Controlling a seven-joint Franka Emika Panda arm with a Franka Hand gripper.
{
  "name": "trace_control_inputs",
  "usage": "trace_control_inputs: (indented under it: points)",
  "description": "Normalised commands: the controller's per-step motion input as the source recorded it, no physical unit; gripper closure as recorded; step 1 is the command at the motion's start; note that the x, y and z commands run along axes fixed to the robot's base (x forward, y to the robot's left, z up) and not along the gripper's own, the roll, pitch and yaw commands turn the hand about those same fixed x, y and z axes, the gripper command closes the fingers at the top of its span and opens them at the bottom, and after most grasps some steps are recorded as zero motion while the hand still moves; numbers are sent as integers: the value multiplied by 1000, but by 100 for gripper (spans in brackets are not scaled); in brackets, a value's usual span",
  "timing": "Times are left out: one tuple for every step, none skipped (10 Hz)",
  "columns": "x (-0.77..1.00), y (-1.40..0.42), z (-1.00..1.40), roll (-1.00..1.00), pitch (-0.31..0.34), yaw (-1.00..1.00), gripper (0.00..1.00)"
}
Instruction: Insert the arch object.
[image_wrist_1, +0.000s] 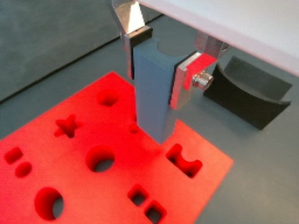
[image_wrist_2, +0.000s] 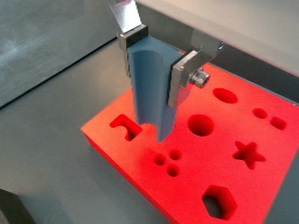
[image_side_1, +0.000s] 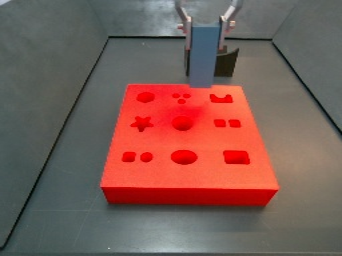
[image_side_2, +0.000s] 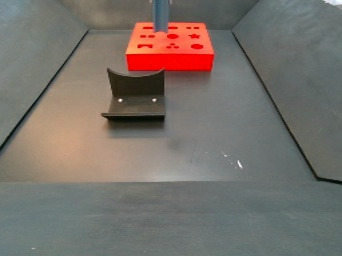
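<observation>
The arch object (image_wrist_1: 152, 87) is a tall blue-grey slab, held upright between my gripper's silver fingers. My gripper (image_wrist_1: 163, 61) is shut on its upper part, as both wrist views show (image_wrist_2: 158, 57). The slab (image_wrist_2: 152, 87) hangs over the red board (image_wrist_2: 233, 184), with its lower end close to the arch-shaped hole (image_wrist_2: 126, 129) near the board's corner. In a side view the slab (image_side_1: 203, 55) stands just above the board's far edge, by the arch hole (image_side_1: 222, 99). Whether its lower end touches the board is hidden.
The red board (image_side_1: 187, 170) has several other shaped holes: star, round, square, oval. The dark fixture (image_side_2: 134, 95) stands on the grey floor away from the board, and also shows in a wrist view (image_wrist_1: 251, 92). Grey walls enclose the floor.
</observation>
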Motion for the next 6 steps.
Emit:
trace_control_inputs:
  points:
    - [1000, 0, -203, 207, 90, 0, 100]
    - [1000, 0, -214, 166, 66, 0, 100]
    - [1000, 0, -189, 140, 51, 0, 100]
    - [1000, 0, -131, 126, 53, 0, 100]
    - [1000, 0, -97, 136, 61, 0, 100]
    - [1000, 0, -66, 121, 60, 0, 100]
